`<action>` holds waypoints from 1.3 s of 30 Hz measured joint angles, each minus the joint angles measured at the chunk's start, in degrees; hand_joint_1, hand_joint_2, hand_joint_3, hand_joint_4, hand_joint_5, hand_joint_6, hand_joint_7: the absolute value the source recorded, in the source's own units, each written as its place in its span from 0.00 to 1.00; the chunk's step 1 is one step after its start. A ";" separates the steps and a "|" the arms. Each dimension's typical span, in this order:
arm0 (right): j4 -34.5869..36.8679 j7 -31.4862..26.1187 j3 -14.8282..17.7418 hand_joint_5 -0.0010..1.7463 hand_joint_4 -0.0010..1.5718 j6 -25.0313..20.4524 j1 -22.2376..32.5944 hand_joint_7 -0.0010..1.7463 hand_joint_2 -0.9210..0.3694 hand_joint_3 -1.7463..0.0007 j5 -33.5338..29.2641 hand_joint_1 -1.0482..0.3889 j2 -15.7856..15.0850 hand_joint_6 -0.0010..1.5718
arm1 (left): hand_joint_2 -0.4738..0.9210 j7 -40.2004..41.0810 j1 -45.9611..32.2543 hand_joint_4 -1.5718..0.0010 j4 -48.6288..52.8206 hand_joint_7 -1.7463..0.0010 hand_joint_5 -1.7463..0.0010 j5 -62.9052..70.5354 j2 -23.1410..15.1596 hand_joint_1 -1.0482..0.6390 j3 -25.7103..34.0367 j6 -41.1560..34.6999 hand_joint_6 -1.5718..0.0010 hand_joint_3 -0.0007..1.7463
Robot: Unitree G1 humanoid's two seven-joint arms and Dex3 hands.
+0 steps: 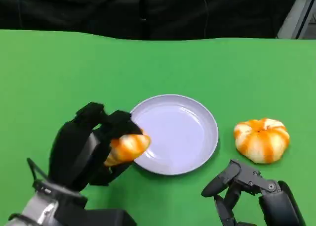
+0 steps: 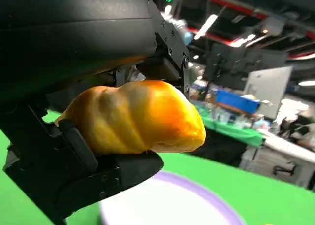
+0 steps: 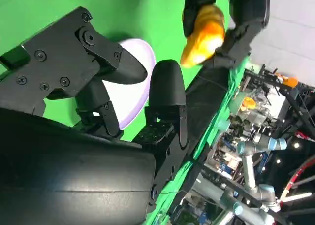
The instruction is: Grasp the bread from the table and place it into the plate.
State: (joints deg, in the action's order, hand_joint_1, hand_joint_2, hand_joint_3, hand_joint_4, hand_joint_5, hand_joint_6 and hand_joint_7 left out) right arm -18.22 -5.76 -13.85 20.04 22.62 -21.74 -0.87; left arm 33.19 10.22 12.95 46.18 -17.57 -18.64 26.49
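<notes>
My left hand (image 1: 86, 147) grips a long orange-and-cream twisted bread (image 1: 127, 148), lifted off the green table with its tip over the left rim of the lavender plate (image 1: 197, 122). The left wrist view shows that bread (image 2: 135, 117) clamped between black fingers (image 2: 108, 178), with the plate (image 2: 197, 205) just below. In the right wrist view the held bread (image 3: 203, 35) and the plate (image 3: 138, 55) lie beyond my right hand's fingers (image 3: 166, 92). My right hand (image 1: 247, 189) hovers near the front edge, fingers apart and holding nothing.
A round orange-and-white striped bun (image 1: 261, 139) lies on the green table (image 1: 74, 72) to the right of the plate, just beyond my right hand. A dark backdrop runs along the table's far edge.
</notes>
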 measured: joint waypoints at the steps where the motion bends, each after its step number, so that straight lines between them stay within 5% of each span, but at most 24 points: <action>1: 0.11 -0.09 -0.03 0.96 0.52 0.02 -0.05 0.71 0.39 0.32 -0.05 0.63 0.00 0.46 | 0.44 0.17 0.93 0.40 0.62 0.13 0.01 0.22 0.53 0.51 -0.24 0.21 0.45 0.94; 13: 1.35 -0.94 -0.36 0.96 0.52 0.71 -0.19 0.70 0.38 0.34 -1.63 0.62 -0.72 0.46 | 0.45 1.38 14.73 0.41 17.66 0.13 0.00 1.08 7.18 0.54 -4.11 1.82 0.47 0.86; 15: 1.34 -0.96 -0.40 0.96 0.52 0.71 -0.08 0.70 0.37 0.34 -1.80 0.62 -0.71 0.46 | 0.47 1.42 16.50 0.41 19.55 0.21 0.04 1.07 7.75 0.54 -4.55 1.70 0.44 0.82; 17: 1.34 -0.99 -0.43 0.97 0.52 0.71 0.04 0.70 0.37 0.35 -2.07 0.62 -0.71 0.46 | 0.57 1.24 18.13 0.42 20.91 0.33 0.11 1.13 8.31 0.51 -5.11 0.68 0.43 0.67; 18: 1.34 -1.00 -0.46 0.97 0.52 0.71 0.05 0.70 0.37 0.35 -2.15 0.61 -0.71 0.46 | 0.63 0.73 18.58 0.48 21.14 0.46 0.17 1.07 8.56 0.50 -5.27 -0.28 0.47 0.57; 19: 1.34 -1.02 -0.46 0.97 0.51 0.71 0.07 0.70 0.37 0.35 -2.19 0.61 -0.71 0.46 | 0.75 -0.73 18.91 0.66 21.21 0.71 0.44 0.92 8.66 0.48 -5.50 -1.23 0.59 0.38; 20: 1.34 -1.05 -0.46 0.97 0.51 0.71 0.09 0.70 0.36 0.35 -2.22 0.61 -0.70 0.46 | 0.82 -3.95 19.07 0.70 20.67 0.83 0.58 0.82 8.64 0.47 -5.79 -3.08 0.61 0.27; 21: 1.33 -1.06 -0.48 0.97 0.51 0.71 0.09 0.70 0.36 0.35 -2.22 0.61 -0.70 0.46 | 0.87 -8.03 19.15 0.71 19.88 0.90 0.66 0.81 8.59 0.46 -6.18 -5.49 0.61 0.20; 22: 1.33 -1.07 -0.51 0.98 0.52 0.71 0.10 0.70 0.36 0.36 -2.21 0.61 -0.70 0.46 | 0.95 -12.43 19.11 0.88 18.79 0.96 0.80 0.79 8.51 0.36 -6.57 -8.14 0.78 0.13; 23: 1.32 -1.07 -0.53 0.98 0.52 0.71 0.11 0.70 0.35 0.36 -2.21 0.61 -0.69 0.46 | 0.97 -16.22 19.01 0.94 17.46 0.98 0.85 0.92 8.37 0.33 -6.89 -10.68 0.84 0.11; 27: 1.29 -1.08 -0.52 0.99 0.52 0.71 0.13 0.70 0.35 0.37 -2.22 0.61 -0.70 0.46 | 1.00 -28.83 18.00 1.00 10.66 1.00 0.90 1.61 7.45 0.29 -8.44 -20.36 0.90 0.09; 30: 1.29 -1.08 -0.51 0.99 0.52 0.71 0.12 0.70 0.35 0.37 -2.22 0.61 -0.71 0.46 | 1.00 -34.31 17.79 1.00 7.58 0.99 0.99 2.28 6.83 0.16 -9.40 -24.55 0.98 0.17; 39: 1.29 -1.22 -0.51 0.98 0.52 0.71 0.09 0.71 0.36 0.36 -2.20 0.63 -0.68 0.46 | 1.00 -46.72 17.38 1.00 2.75 0.99 1.00 3.38 4.34 0.09 -11.38 -32.23 0.98 0.23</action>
State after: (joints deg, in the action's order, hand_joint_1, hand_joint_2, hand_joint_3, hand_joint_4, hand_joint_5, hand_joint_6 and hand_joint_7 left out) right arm -16.94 -6.98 -14.35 20.75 22.71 -23.94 -1.55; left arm -13.54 27.61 15.69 49.56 -13.23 -30.02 -5.74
